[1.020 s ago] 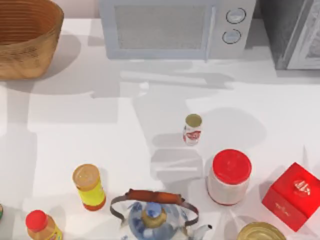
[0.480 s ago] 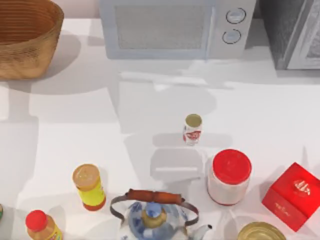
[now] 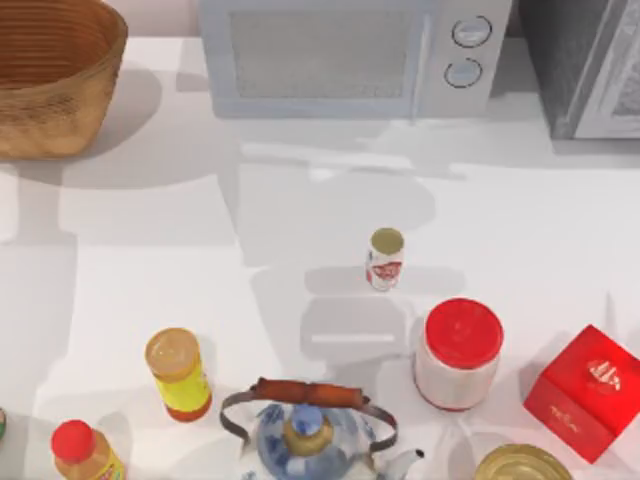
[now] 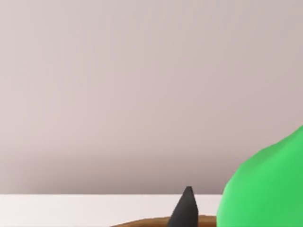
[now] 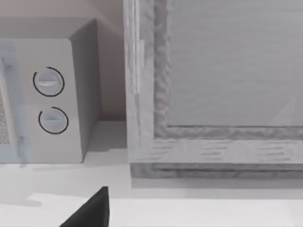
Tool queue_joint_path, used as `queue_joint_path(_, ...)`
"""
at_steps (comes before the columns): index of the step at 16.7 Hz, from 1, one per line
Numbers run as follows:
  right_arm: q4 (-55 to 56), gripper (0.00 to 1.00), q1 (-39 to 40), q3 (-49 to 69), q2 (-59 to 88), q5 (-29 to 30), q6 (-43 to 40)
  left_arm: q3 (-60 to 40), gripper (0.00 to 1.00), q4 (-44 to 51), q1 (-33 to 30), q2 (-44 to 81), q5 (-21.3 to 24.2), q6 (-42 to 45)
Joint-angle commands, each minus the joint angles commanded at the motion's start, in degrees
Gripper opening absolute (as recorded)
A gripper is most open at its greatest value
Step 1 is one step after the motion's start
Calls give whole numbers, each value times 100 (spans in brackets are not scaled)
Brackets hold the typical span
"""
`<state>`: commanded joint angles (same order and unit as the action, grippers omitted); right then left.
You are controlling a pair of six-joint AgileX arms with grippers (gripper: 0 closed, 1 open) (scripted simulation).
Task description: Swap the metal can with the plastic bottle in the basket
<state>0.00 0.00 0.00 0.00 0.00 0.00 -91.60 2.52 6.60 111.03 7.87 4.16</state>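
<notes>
Black tip of the left gripper pokes up just over the brown rim of the basket, beside a close green shape that I take for the plastic bottle, though I cannot tell whether that gripper is spread or pinching it. The right gripper hangs near the microwave, its grip equally unreadable. Out on the table the metal can stands upright in the middle, well apart from the basket, so I judge the swap unfinished: the can belongs in the basket and the bottle out on the table.
</notes>
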Motion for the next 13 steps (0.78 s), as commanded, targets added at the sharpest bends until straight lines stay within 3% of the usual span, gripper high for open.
queue_joint_path(7, 0, 100, 0, 0, 0, 0, 0, 0, 98, 0, 0, 0, 0, 0)
queue_joint_path(13, 0, 100, 0, 0, 0, 0, 0, 0, 100, 0, 0, 0, 0, 0)
